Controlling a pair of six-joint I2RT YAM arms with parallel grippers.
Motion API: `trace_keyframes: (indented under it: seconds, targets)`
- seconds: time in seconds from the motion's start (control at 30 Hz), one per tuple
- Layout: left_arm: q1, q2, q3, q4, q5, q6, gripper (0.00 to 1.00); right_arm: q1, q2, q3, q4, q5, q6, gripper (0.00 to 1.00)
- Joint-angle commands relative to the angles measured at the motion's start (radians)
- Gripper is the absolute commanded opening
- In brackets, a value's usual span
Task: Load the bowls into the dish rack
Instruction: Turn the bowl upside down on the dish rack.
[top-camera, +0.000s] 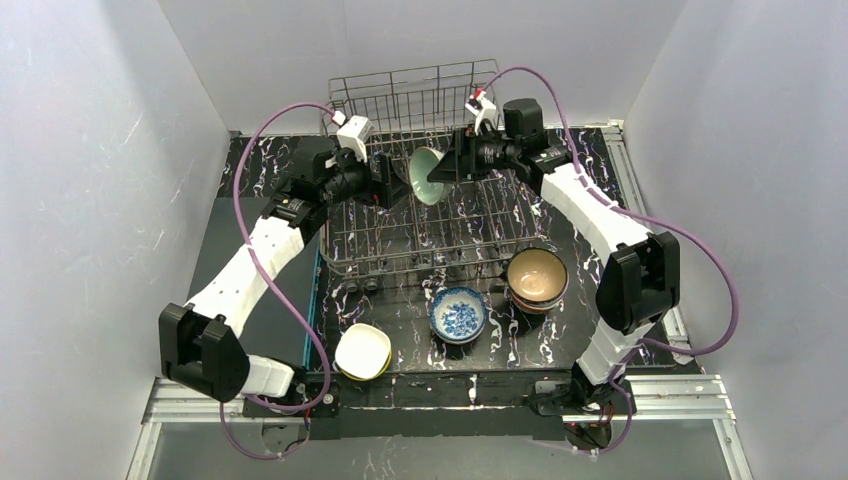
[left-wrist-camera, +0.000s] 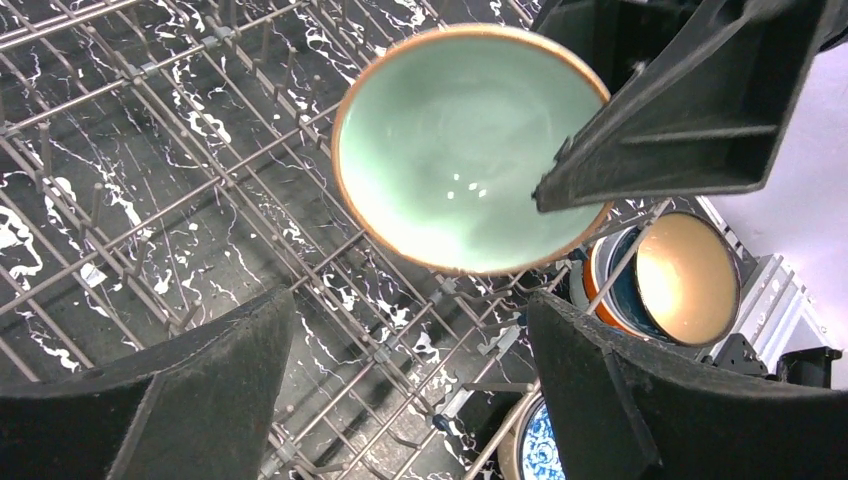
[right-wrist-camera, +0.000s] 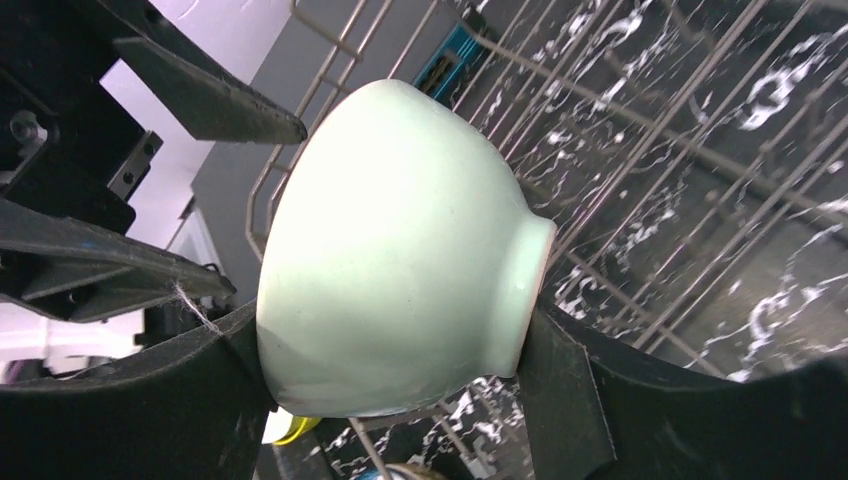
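A mint bowl (top-camera: 428, 178) stands on edge over the dish rack (top-camera: 420, 245), its opening turned left. My right gripper (top-camera: 447, 170) is shut on it. In the right wrist view the mint bowl (right-wrist-camera: 390, 240) fills the gap, its rim against one finger and its foot against the other. My left gripper (top-camera: 392, 188) is open just left of the bowl. The left wrist view shows the mint bowl (left-wrist-camera: 450, 150) ahead of the left gripper (left-wrist-camera: 410, 310), with only rack wires (left-wrist-camera: 200, 200) between the fingers. A blue-patterned bowl (top-camera: 458, 314) sits on the table in front of the rack.
A stack of bowls topped by a tan-lined one (top-camera: 537, 278) stands at the rack's front right corner. A white bowl nested in a yellow one (top-camera: 362, 351) sits near the left arm's base. The rack's tall back wall (top-camera: 410, 95) rises behind both grippers.
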Motion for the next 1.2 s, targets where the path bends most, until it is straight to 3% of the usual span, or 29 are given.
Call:
trace_keyframes:
  seconds: [0.0,0.27,0.5,0.87,1.17]
  targets:
    - [0.004,-0.044,0.021,-0.027,-0.032,0.019,0.86,-0.001,0.021,0.119,-0.028,0.038,-0.137,0.01]
    - [0.034,-0.029,0.039,-0.061,-0.08,0.005,0.92,-0.001,0.097,0.228,-0.106,0.106,-0.266,0.01]
    - [0.128,0.009,0.064,-0.077,-0.055,-0.056,0.92,-0.001,0.123,0.263,-0.032,0.066,-0.378,0.01]
    - [0.275,0.009,0.05,-0.05,-0.043,-0.124,0.93,0.009,0.129,0.213,0.092,-0.042,-0.723,0.01]
    - [0.29,0.018,0.046,-0.039,-0.023,-0.135,0.93,0.031,0.22,0.297,0.087,-0.119,-1.062,0.01]
